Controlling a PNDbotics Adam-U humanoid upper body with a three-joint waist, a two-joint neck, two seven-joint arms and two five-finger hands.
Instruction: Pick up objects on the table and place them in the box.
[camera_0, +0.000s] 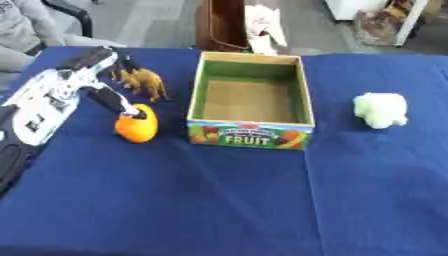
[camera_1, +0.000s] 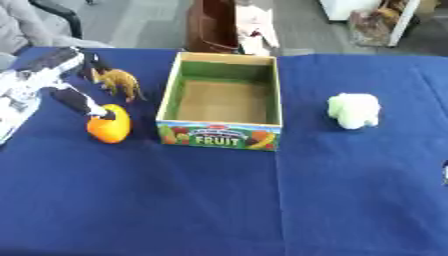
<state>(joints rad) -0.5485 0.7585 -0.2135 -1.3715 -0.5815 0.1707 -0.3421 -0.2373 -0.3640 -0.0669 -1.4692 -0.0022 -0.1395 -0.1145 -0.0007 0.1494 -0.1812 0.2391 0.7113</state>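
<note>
An open cardboard box (camera_0: 250, 136) with "FRUIT" printed on its front stands mid-table, and nothing shows inside it. Left of it lies an orange fruit (camera_0: 137, 128). Behind the fruit stands a brown toy animal (camera_0: 145, 83). My left hand (camera_0: 74, 82) comes in from the left edge with its fingers stretched out. The thumb tip hovers over the orange fruit and the dark fingertips reach to the toy animal's front end. A white fluffy toy (camera_0: 381, 110) lies to the right of the box. A bit of my right hand shows at the right edge of the right eye's view.
A blue cloth (camera_0: 219, 200) covers the table, with wide bare cloth in front of the box. Behind the table stand a brown chair (camera_0: 219, 25) and a seated person at the far left corner.
</note>
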